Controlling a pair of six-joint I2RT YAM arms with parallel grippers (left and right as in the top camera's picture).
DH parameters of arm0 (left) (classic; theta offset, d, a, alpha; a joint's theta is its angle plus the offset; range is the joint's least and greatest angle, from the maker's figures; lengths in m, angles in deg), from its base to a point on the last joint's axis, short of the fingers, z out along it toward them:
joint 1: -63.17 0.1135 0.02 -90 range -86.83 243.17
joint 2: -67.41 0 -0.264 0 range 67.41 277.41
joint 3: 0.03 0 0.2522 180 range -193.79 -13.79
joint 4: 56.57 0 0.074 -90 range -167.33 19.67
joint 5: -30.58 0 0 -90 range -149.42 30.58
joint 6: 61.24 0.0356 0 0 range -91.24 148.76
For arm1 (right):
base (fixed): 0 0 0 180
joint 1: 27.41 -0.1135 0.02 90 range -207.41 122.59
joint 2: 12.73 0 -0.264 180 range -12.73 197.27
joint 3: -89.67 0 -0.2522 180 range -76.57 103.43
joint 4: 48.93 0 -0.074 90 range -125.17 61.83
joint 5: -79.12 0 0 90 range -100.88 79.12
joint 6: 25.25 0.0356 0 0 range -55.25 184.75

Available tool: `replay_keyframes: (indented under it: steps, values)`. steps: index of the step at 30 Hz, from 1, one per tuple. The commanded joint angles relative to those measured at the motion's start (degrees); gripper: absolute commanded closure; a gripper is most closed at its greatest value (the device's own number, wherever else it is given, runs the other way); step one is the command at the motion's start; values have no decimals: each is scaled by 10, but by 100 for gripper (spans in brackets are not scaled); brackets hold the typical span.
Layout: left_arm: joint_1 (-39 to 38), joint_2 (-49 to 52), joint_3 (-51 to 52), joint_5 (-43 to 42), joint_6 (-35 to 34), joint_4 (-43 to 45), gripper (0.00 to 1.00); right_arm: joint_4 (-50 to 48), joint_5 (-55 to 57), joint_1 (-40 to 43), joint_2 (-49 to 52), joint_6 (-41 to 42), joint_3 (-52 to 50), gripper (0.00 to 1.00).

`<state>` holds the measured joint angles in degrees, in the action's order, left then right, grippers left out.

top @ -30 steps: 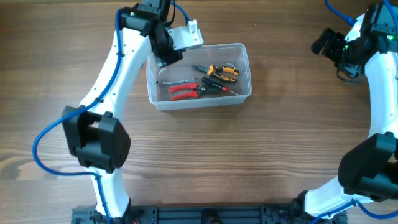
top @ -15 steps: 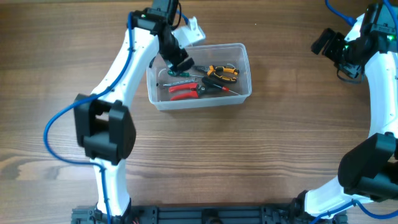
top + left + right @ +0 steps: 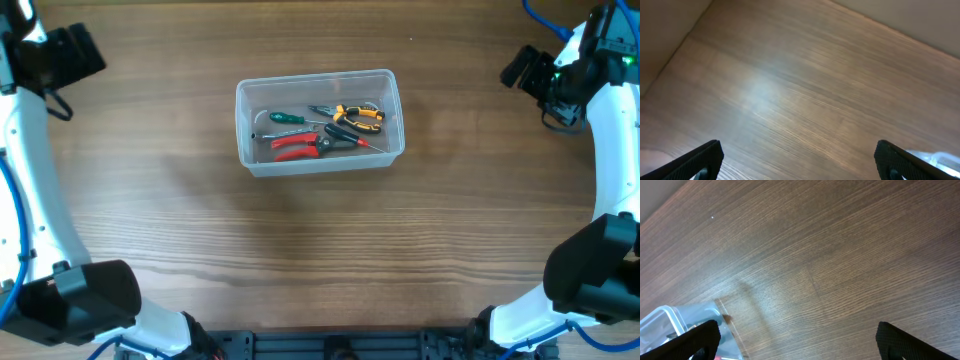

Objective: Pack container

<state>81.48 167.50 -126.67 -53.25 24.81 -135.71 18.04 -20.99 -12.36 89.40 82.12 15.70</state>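
The container [image 3: 320, 162] is being seen from overhead resting on the wooden table [image 3: 320, 260], a little above and left of the middle, with both arms well apart from it. Through its open top several hand tools are being shown lying together: red-handled pliers [image 3: 295, 147] toward the front left, orange-and-black pliers [image 3: 357, 113] toward the back right, a green-handled screwdriver [image 3: 288, 118] at the back left, and a dark tool [image 3: 350, 139] between them whose kind is not being made out, since the tools are overlapping and small. The left gripper [image 3: 800, 162] is being held above bare table near the far left corner; only the tips of its two dark fingers [image 3: 702, 160] are being caught at the bottom corners of the left wrist view, and they are standing wide apart with nothing between them. At the lower right edge of that view a pale, blurred scrap of clear plastic is being cut off by the frame. The right gripper [image 3: 797, 341] is being held near the far right edge, its fingers [image 3: 695, 340] likewise spread wide and empty. In the right wrist view only one rounded corner of the container is being shown at the lower left, partly covered by a fingertip.
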Motion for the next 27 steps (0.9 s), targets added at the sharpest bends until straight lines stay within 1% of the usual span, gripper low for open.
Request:
replay_keyframes:
  steps: [1, 6, 9, 10, 12, 15, 17, 18, 19, 20, 21, 22, 23, 25, 27]
  values:
    - [14, 4, 2, -1, -30, 0, 0, -1, -5, -2, 9, 8, -2, 0]
    - [14, 4, 2, -1, -30, 0, 0, -1, -5, -3, 9, 8, -2, 0]
    - [14, 4, 2, -1, -30, 0, 0, -1, -2, -42, -22, 8, -2, 0]
    - [14, 4, 2, -1, -30, 0, 0, -1, -2, -64, -40, 8, -2, 0]
    - [14, 4, 2, -1, -30, 0, 0, -1, -3, -146, -101, 8, -2, 0]
    - [14, 4, 2, -1, -30, 0, 0, 1, -3, -228, -186, 8, -2, 0]
    - [14, 4, 2, -1, -30, 0, 0, -5, 21, -236, -237, 7, -2, 0]
    - [14, 4, 2, -1, -30, 0, 0, -24, 55, -234, -275, 7, -8, 0]
    - [14, 4, 2, -1, -30, 0, 0, -82, 96, -232, -318, 6, -39, 0]
    - [14, 4, 2, -1, -30, 0, 0, -152, 137, -232, -364, 6, -91, 0]
    - [14, 4, 2, -1, -30, 0, 0, -200, 167, -232, -399, 7, -140, 0]
    - [14, 4, 2, -1, -30, 0, 0, -259, 190, -232, -454, 7, -220, 0]
    - [14, 4, 2, -1, -30, 0, 0, -297, 199, -232, -506, 7, -292, 0]
    - [14, 4, 2, -1, -30, 0, 0, -300, 221, -229, -620, 7, -429, 0]
    - [14, 4, 2, -1, -30, 0, 0, -303, 221, -218, -724, 9, -541, 0]
